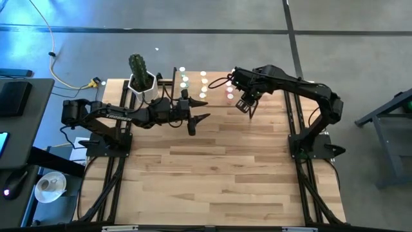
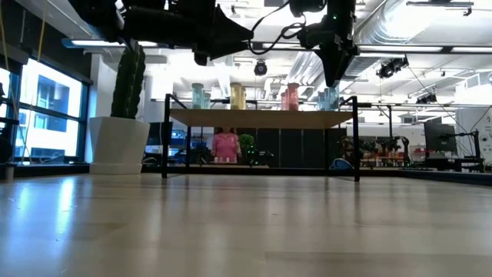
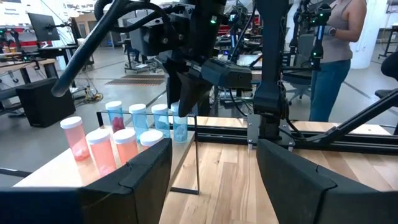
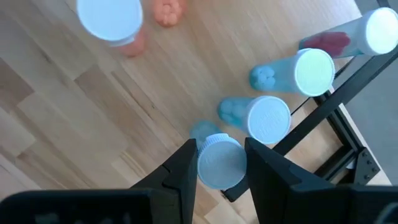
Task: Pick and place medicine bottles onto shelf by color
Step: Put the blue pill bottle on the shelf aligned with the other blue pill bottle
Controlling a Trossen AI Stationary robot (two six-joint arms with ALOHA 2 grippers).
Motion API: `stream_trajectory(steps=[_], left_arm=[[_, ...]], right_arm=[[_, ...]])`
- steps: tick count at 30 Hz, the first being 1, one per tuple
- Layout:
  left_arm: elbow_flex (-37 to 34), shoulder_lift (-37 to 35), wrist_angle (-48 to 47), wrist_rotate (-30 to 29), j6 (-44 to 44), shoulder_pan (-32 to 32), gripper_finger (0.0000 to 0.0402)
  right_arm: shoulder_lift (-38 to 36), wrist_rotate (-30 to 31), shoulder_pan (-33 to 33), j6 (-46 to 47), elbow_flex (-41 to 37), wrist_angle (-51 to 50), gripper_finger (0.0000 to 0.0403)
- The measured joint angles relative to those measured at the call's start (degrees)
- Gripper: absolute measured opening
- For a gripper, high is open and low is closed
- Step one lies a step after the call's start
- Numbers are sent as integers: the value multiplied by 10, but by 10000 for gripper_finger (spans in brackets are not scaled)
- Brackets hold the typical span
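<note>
I could read no writing or labels on any bottle. The medicine bottles (image 3: 115, 146) were small translucent plastic cylinders with flat white caps, standing upright in rows on the shelf (image 2: 257, 118), a pale wood board on thin black metal legs at the far edge of the table (image 1: 212, 174). From the left wrist view I saw pink-red bottles nearest, pale blue ones behind; small pellets of matching colour lay in their bottoms, except for dark red ones in one blue bottle.

The right gripper (image 4: 219, 163) was over the shelf's right end, its dark fingers closed on the white cap of a pale blue bottle (image 4: 217, 160), just beside two other blue bottles near the shelf's black frame.

The left gripper (image 1: 195, 120) hung over the table in front of the shelf, fingers spread apart and holding nothing.

A ribbed green cactus stood in a white pot (image 1: 143, 85) left of the shelf.
</note>
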Motion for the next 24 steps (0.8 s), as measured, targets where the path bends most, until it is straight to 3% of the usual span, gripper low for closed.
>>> stream_trajectory(steps=[24], left_arm=[[0,0,0,0,-3,0,225]], right_arm=[[9,-5,-2,-15,-1,1,103]])
